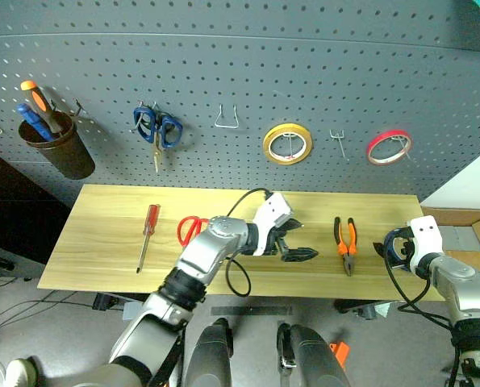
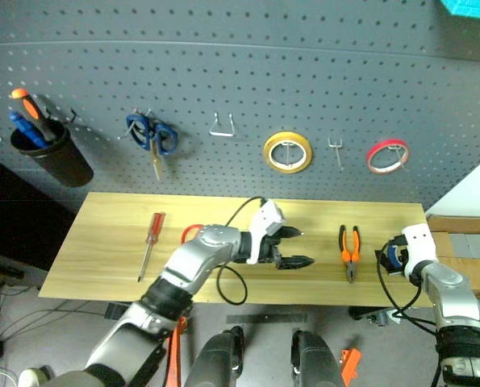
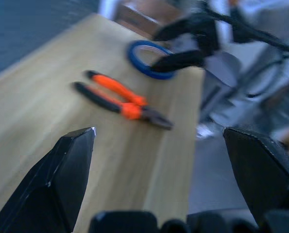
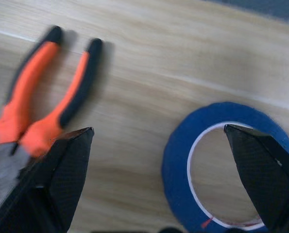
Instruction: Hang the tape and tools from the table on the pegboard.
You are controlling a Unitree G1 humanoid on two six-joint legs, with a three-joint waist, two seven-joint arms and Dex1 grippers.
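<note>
Right wrist view gives us our right gripper [image 4: 159, 184], fingers spread wide, above the blue tape [image 4: 183, 194] beside the pliers [image 4: 37, 116]; our left gripper [image 1: 298, 242] gapes empty.

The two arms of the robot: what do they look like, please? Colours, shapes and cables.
Both arms have rounded silver-grey metal shells with black joints. Each wrist carries a white block. The left gripper and the right gripper each have two black, tapering, pointed fingers. A black cable loops loosely beside each forearm.
</note>
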